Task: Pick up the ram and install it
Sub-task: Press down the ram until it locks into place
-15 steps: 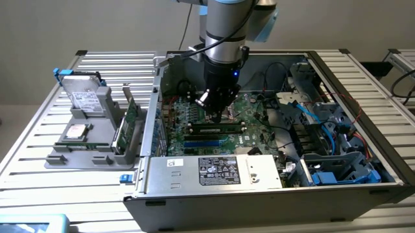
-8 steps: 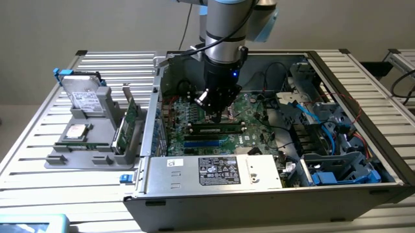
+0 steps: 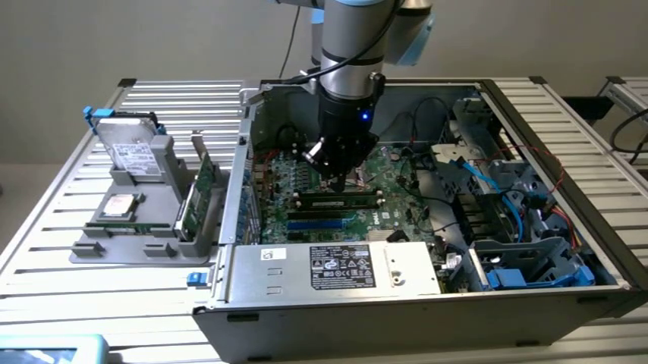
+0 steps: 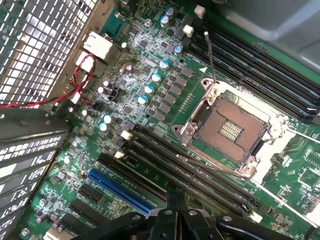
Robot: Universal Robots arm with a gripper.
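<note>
One ram (image 3: 338,203) stick seated in its motherboard (image 4: 150,100) slot, directly beneath the closed, empty fingers (image 3: 339,182).

A slatted metal table (image 3: 61,250) is carrying an open computer case (image 3: 405,303) and a grey tray (image 3: 121,243) (holding spare parts).

Black cables (image 3: 430,163) and drive cage (image 3: 526,262) crowd the open case (image 3: 335,322) beside the motherboard (image 3: 303,182).
</note>
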